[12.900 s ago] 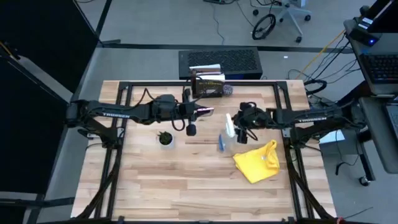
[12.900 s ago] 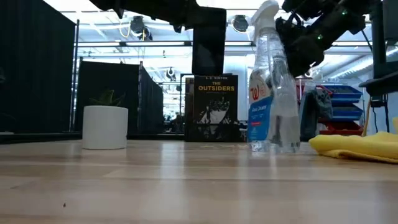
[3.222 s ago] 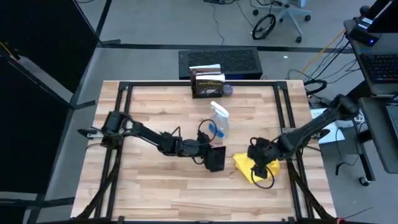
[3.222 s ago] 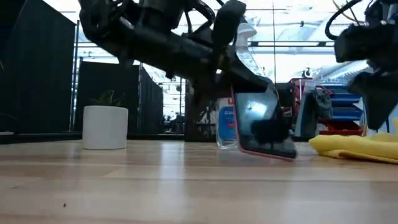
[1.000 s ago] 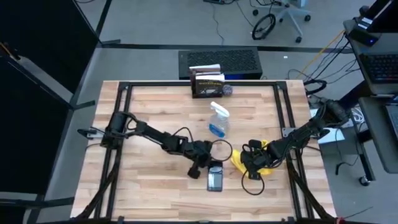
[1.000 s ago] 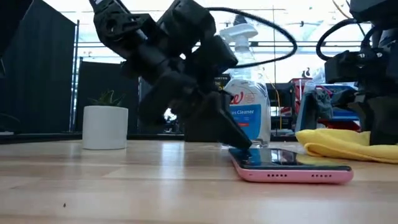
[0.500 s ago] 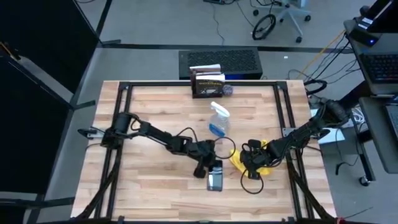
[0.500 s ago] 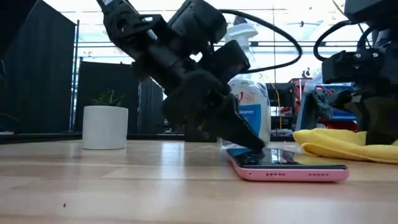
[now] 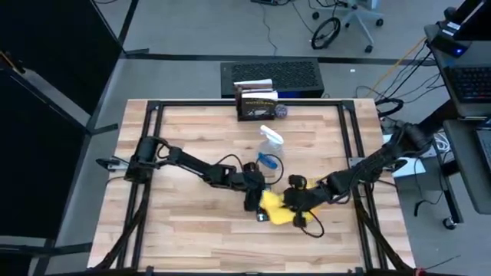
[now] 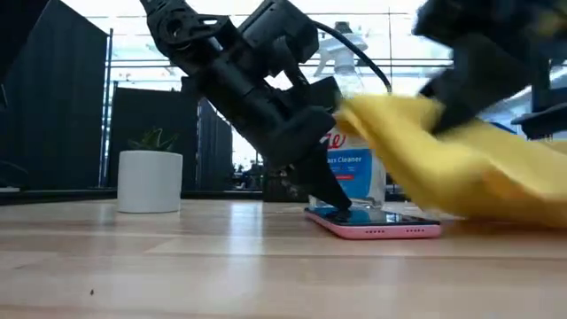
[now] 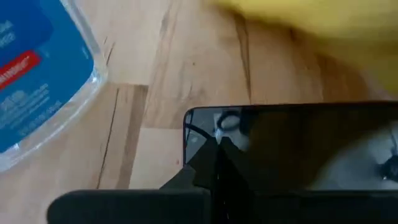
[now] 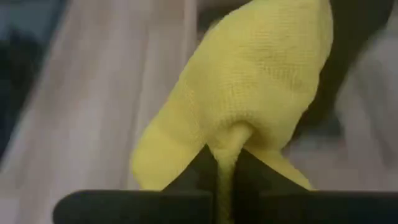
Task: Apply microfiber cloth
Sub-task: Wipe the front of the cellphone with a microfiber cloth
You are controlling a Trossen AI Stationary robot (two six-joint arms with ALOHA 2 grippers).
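Two arms are meeting just below the middle of the high view, where the microfiber cloth [image 9: 275, 208] is hanging bunched over the black smartphone [image 10: 372, 221]. The right gripper [image 9: 297, 201] is coming in from the frame's right, and in the right wrist view its fingers [image 12: 249, 171] are pinching a narrow gathered fold of the cloth [image 12: 249, 87], which is billowing out beyond them. In the low view the cloth [image 10: 461, 168] is draping in a loose sweep from upper centre down to the right, its lower edge reaching toward the tabletop [image 10: 177, 257] behind the phone.

The left gripper [image 9: 252, 198] is pressing down at the phone's far end; in the left wrist view its dark fingers are lying closed together on the phone's glass [image 11: 286, 149], seemingly steadying it rather than clasping it.

The cloth is looking light, limp and quite without stiffness, so it is likely to fold, trail and slide rather than push flat. A pinch at one gathered edge, as now, is probably letting most of it dangle; a bunched hold nearer the middle would likely be giving a firmer pad for wiping. The glass looks smooth, so the phone may be skating if the pinning slackens. The spray bottle [image 9: 268, 149] is standing just above the pair, near enough to be knocked.
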